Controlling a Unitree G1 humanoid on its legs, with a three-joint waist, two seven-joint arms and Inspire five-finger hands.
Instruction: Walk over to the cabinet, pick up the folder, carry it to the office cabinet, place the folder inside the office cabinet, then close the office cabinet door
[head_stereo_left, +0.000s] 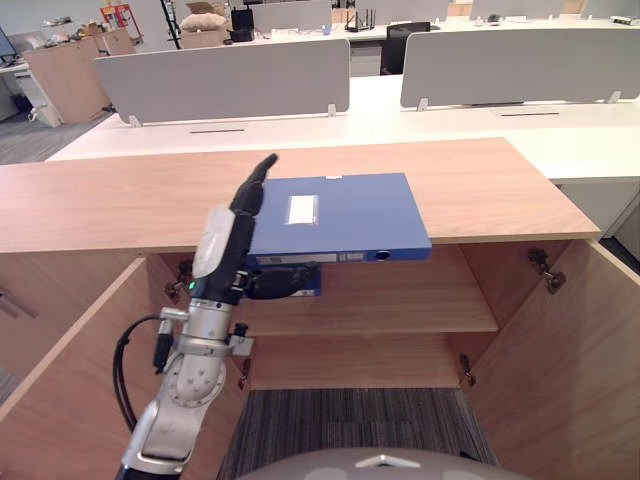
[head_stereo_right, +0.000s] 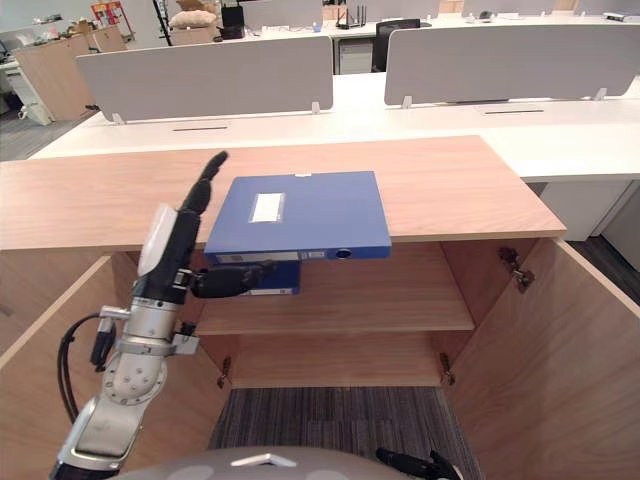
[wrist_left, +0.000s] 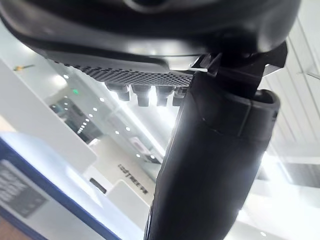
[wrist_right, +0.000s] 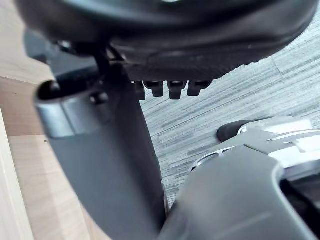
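Observation:
A blue folder (head_stereo_left: 340, 210) with a white label lies flat on the wooden cabinet top (head_stereo_left: 480, 190), its front edge overhanging the open cabinet. My left hand (head_stereo_left: 225, 245) is raised at the folder's left front corner. Its fingers point straight up beside the left edge, and its thumb (head_stereo_left: 285, 280) reaches sideways under the overhanging part. The hand is open and not closed on the folder. In the left wrist view the folder (wrist_left: 30, 190) shows past the thumb (wrist_left: 210, 165). My right hand (head_stereo_right: 415, 465) hangs low over the carpet with relaxed fingers, holding nothing.
The cabinet stands open, with a door swung out on the left (head_stereo_left: 70, 380) and on the right (head_stereo_left: 580, 380) and a shelf (head_stereo_left: 400, 300) inside. A small blue piece (head_stereo_left: 305, 285) shows under the folder. White desks with grey dividers (head_stereo_left: 225, 75) stand behind.

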